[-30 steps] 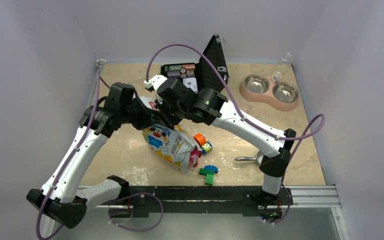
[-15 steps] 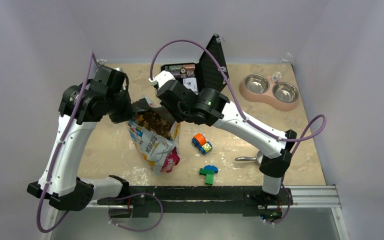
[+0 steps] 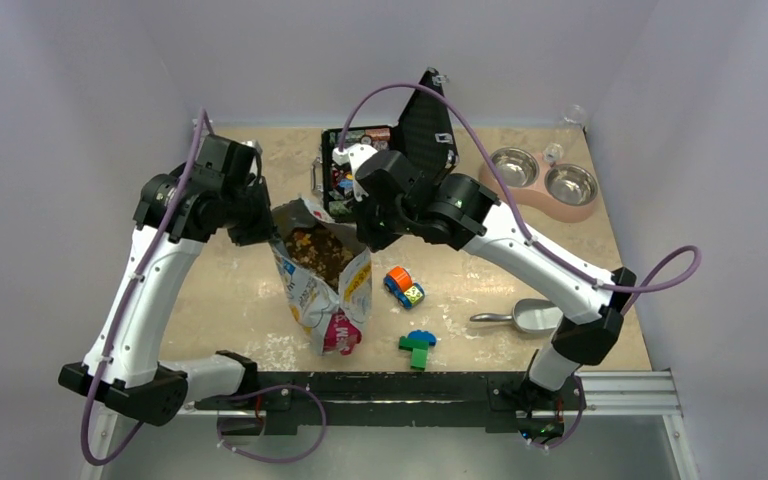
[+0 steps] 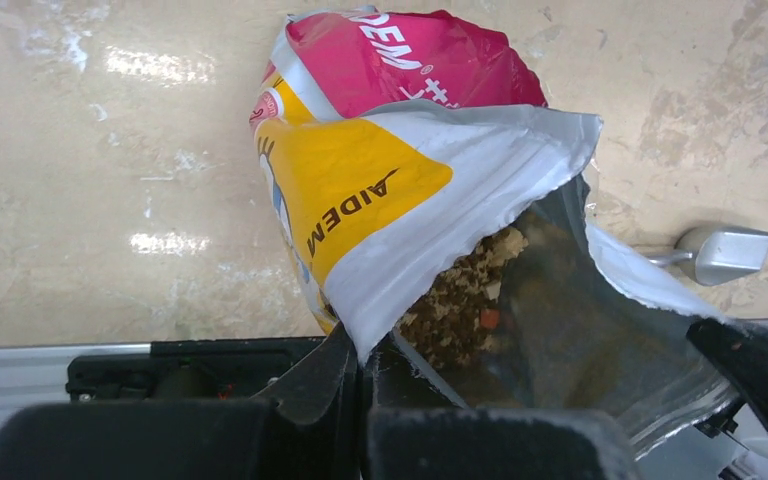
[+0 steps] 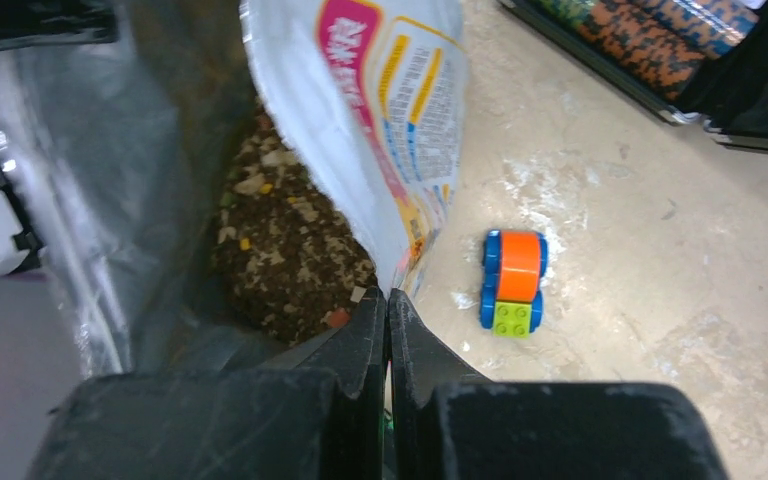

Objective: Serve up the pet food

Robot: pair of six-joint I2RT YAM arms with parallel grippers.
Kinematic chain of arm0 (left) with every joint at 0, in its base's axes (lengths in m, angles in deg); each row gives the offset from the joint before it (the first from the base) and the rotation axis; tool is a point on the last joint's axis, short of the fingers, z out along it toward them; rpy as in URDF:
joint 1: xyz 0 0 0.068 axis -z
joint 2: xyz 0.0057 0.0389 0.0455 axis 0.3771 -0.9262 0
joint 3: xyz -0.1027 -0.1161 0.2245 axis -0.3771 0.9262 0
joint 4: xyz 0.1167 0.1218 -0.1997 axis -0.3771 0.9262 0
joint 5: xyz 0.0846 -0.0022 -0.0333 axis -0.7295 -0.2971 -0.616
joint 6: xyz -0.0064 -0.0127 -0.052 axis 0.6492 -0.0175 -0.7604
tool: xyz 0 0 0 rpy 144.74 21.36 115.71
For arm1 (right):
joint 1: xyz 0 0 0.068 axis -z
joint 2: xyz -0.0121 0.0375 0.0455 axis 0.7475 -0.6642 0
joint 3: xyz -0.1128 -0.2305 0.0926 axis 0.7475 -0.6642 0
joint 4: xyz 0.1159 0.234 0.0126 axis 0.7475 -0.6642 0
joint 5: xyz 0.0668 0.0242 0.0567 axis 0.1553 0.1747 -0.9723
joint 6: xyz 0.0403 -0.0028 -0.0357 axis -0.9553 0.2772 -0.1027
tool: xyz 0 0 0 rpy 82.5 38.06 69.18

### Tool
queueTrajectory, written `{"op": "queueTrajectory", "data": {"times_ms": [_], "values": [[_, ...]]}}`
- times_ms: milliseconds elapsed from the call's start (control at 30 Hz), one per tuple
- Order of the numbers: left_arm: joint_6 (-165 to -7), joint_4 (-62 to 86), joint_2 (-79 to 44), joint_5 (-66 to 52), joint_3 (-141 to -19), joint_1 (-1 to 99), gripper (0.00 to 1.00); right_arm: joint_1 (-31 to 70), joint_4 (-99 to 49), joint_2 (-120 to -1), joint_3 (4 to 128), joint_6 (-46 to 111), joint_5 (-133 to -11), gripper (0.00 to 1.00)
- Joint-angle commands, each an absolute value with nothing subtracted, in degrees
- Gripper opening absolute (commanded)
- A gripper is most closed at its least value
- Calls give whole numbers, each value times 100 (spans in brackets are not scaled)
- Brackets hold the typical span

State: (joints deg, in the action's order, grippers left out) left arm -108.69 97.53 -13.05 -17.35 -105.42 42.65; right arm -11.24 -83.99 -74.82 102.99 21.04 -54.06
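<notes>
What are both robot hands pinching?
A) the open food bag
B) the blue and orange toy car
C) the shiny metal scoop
A: the left gripper and the right gripper each clamp a rim of the open yellow, white and pink plastic bag, brown kibble pellets showing inside.

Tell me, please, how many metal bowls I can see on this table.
2. Both sit side by side in the pink feeder at the far right corner: the left bowl and the right bowl. None seems hidden.
</notes>
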Motion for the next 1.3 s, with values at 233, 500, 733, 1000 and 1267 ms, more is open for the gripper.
{"op": "queueTrajectory", "data": {"times_ms": [233, 500, 733, 1000, 1267], "values": [[-11795, 7744, -614, -78, -8910, 4251, 27, -1156, -7611, -7144, 10902, 1990, -6276, 0], [-11229, 8758, -171, -975, -9244, 4272, 0, -1135, -8232, -7107, 10889, 1899, -4537, 0], [-10994, 9751, -12, -2083, -10411, 4263, 0, -1027, -8873, -7247, 10767, 1937, -3462, 0], [-10990, 9341, -488, -1746, -10997, 4247, 0, -1034, -8670, -7575, 11369, 1457, -5136, 0], [-11343, 9046, -706, -541, -10153, 4253, 0, -1001, -7822, -7198, 10088, 680, -6081, 0]]}}
